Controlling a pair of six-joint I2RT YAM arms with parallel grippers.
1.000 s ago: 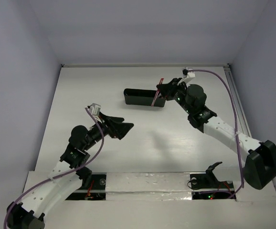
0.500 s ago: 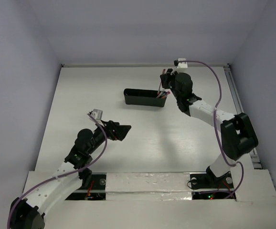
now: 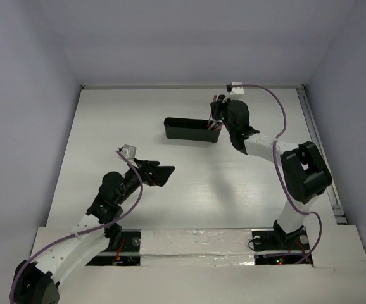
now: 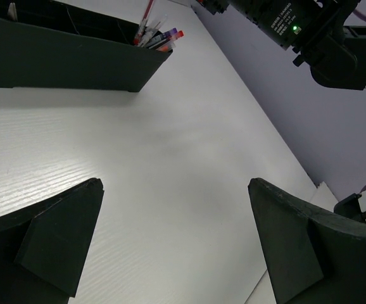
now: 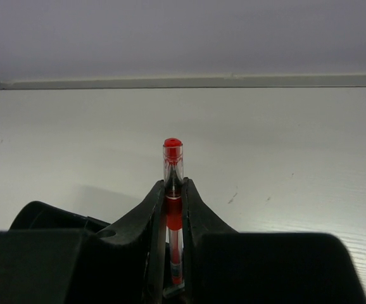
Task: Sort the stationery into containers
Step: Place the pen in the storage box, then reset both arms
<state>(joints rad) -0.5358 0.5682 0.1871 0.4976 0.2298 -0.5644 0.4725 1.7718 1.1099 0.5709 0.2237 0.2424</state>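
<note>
The long black tray (image 3: 188,132) stands at the back middle of the table and also shows in the left wrist view (image 4: 69,63). Several red-and-clear pens (image 4: 154,37) stick out of its right end. My right gripper (image 3: 218,113) is over that right end, shut on a red-and-clear pen (image 5: 173,183) held between the fingers, its red cap pointing past the fingertips. My left gripper (image 3: 165,171) is open and empty, well above the bare table in front of the tray. Scissors and eraser are not visible.
The white table (image 3: 189,183) has a raised back edge (image 5: 189,82) and grey walls around it. A purple cable (image 3: 278,114) loops above the right arm. The right arm (image 4: 297,28) shows at the top right of the left wrist view.
The right arm has folded in and carried the pen from a slant across the tray's right end to over that end. The left gripper drew back slightly toward its base.
</note>
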